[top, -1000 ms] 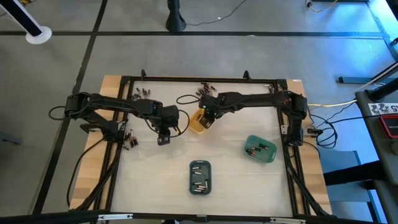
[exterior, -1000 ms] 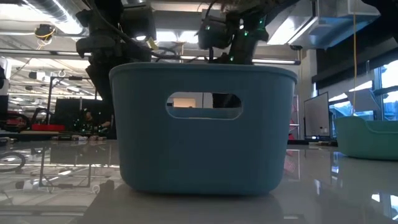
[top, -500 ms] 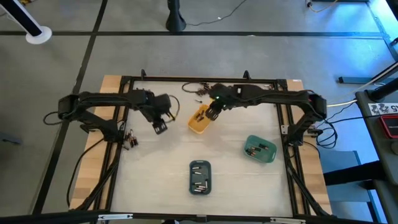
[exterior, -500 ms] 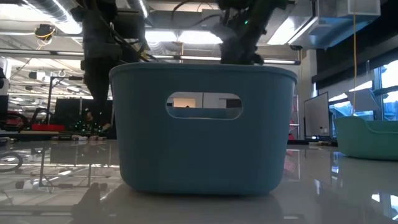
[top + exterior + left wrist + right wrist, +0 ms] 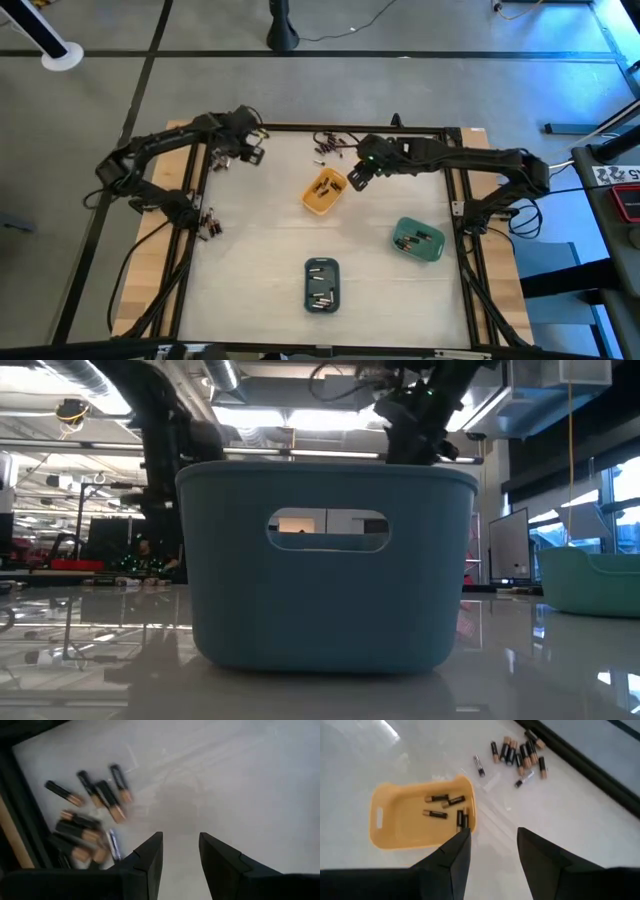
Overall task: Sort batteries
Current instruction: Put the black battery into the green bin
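The batteries lie in loose heaps on the white table. One heap (image 5: pixel 224 155) sits at the far left corner and shows in the left wrist view as dark cells with copper ends (image 5: pixel 95 795). Another heap (image 5: pixel 330 143) lies by the far edge, also in the right wrist view (image 5: pixel 517 752). My left gripper (image 5: pixel 250 152) (image 5: pixel 181 839) hangs open and empty just right of the corner heap. My right gripper (image 5: pixel 357 178) (image 5: pixel 492 834) is open and empty beside the right end of the orange tray (image 5: pixel 323 192) (image 5: pixel 420 815), which holds several cells.
The slate-blue tray (image 5: pixel 321 284) near the front edge and the green tray (image 5: pixel 418 240) to the right each hold several cells. More cells (image 5: pixel 208 225) lie by the left frame rail. In the low view the blue tray (image 5: pixel 325 565) fills the foreground. A black frame (image 5: pixel 330 127) rims the table.
My left gripper has travelled from the table's middle toward the far left corner, ending beside the corner heap of batteries. My right gripper has drawn away from above the orange tray, a little toward the right and far edge. The trays have stayed in place.
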`<control>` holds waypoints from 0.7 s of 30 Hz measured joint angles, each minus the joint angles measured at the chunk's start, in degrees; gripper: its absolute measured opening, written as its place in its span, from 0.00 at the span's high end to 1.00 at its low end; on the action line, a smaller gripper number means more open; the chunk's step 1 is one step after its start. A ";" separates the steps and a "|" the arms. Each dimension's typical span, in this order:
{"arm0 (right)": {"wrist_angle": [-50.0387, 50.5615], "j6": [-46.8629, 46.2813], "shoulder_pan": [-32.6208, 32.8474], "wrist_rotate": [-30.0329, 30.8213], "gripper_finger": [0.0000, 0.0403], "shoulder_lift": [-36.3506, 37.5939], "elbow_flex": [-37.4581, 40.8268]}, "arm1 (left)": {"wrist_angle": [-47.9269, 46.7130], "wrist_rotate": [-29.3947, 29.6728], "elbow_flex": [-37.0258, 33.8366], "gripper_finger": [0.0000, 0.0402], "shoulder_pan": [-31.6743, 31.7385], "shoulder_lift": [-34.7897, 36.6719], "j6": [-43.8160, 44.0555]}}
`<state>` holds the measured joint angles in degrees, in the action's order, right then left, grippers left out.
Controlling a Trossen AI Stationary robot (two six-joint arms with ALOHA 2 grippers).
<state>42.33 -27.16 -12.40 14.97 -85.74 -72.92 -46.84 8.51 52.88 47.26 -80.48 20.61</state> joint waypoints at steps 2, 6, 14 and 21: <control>-0.62 -1.00 0.00 0.01 0.59 0.92 1.98 | 0.87 -0.02 0.00 0.71 2.87 -2.01 0.53; -1.82 -2.18 0.00 -0.61 0.59 2.51 5.67 | 0.69 -0.05 0.00 0.71 6.81 -6.65 2.88; -2.37 -2.70 0.00 -1.09 0.59 3.22 9.47 | 2.99 1.93 0.03 0.71 10.50 -12.35 4.27; -2.48 -2.99 0.00 -1.08 0.59 3.22 9.91 | 3.38 2.80 0.23 0.71 10.45 -12.40 5.81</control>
<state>39.84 -30.15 -12.40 13.89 -82.52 -63.00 -43.46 11.31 53.11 57.71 -92.88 26.42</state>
